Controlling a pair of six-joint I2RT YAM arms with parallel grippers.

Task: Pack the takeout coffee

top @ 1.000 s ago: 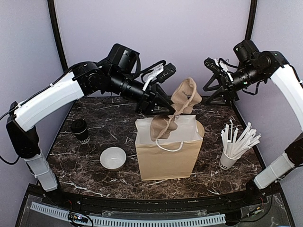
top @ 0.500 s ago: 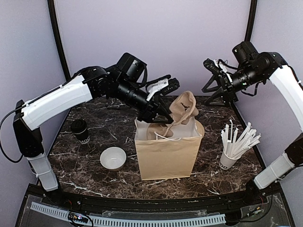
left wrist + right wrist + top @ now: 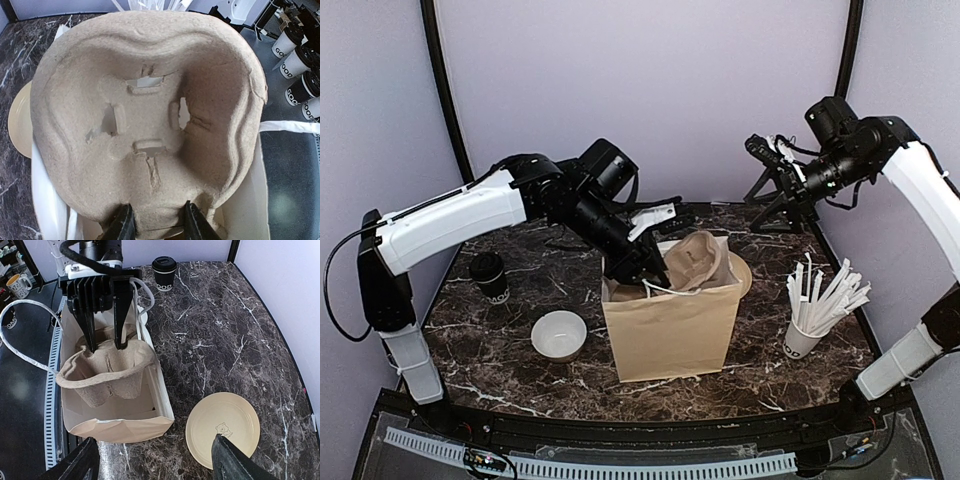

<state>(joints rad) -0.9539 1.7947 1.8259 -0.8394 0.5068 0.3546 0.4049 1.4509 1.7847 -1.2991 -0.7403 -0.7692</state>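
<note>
The takeout coffee (image 3: 489,277), a black cup with a black lid, stands on the left of the marble table (image 3: 520,380); the right wrist view shows the cup (image 3: 164,272) at its top. My left gripper (image 3: 642,268) is shut on the narrow middle of a brown pulp cup carrier (image 3: 150,115), holding it tilted in the mouth of the open brown paper bag (image 3: 670,335). The carrier (image 3: 105,372) sits partly inside the bag (image 3: 117,425), with the left gripper's fingers (image 3: 90,337) pinching its middle. My right gripper (image 3: 770,160) hangs open and empty above the back right, high over the bag.
A white bowl (image 3: 559,334) lies left of the bag. A cream plate (image 3: 222,429) lies behind the bag on its right. A white cup of straws (image 3: 815,310) stands at the right. Several more cups (image 3: 300,60) stand off the table.
My left arm has come down, lowering the carrier from above the bag into its mouth. The right arm has barely moved.
</note>
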